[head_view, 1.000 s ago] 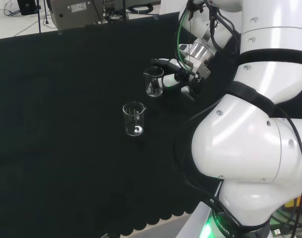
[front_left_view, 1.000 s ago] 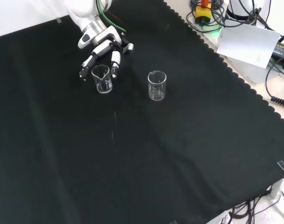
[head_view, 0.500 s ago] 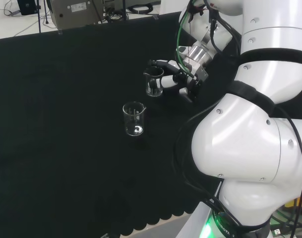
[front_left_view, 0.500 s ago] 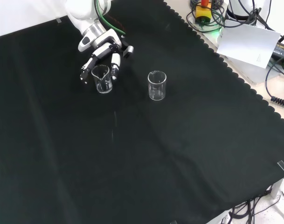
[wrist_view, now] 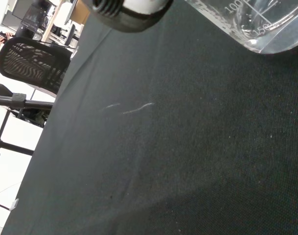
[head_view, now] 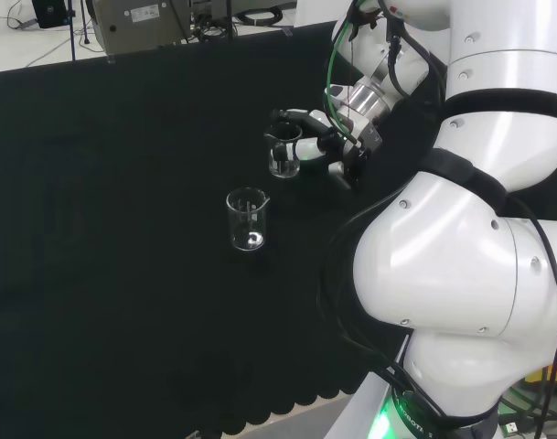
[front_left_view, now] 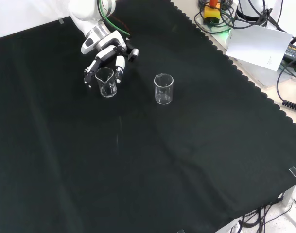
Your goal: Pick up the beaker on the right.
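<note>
Two clear beakers stand on the black cloth [front_left_view: 196, 160]. The target beaker [head_view: 284, 153] is the one nearer the arm's white links in the head view; in the front view it is the left-hand, farther one [front_left_view: 105, 81]. The hand [head_view: 328, 142] is at this beaker, fingers curled around its wall: in the front view, fingers [front_left_view: 119, 64] flank the glass on both sides and reach down past its rim. From where I stand, the fingers appear to touch the glass, though the clear wall makes actual contact hard to confirm. In the wrist view, only part of the beaker's glass shows at the top edge, with a fingertip [wrist_view: 126, 7] close beside it; the other two views show the beaker still standing on the cloth. The second beaker [front_left_view: 163, 88] stands well apart from the hand and is untouched. The step in hand is judged to be closing the fingers around the beaker. The next move calls for closing the fingers further until they grip the beaker, before any raise.
</note>
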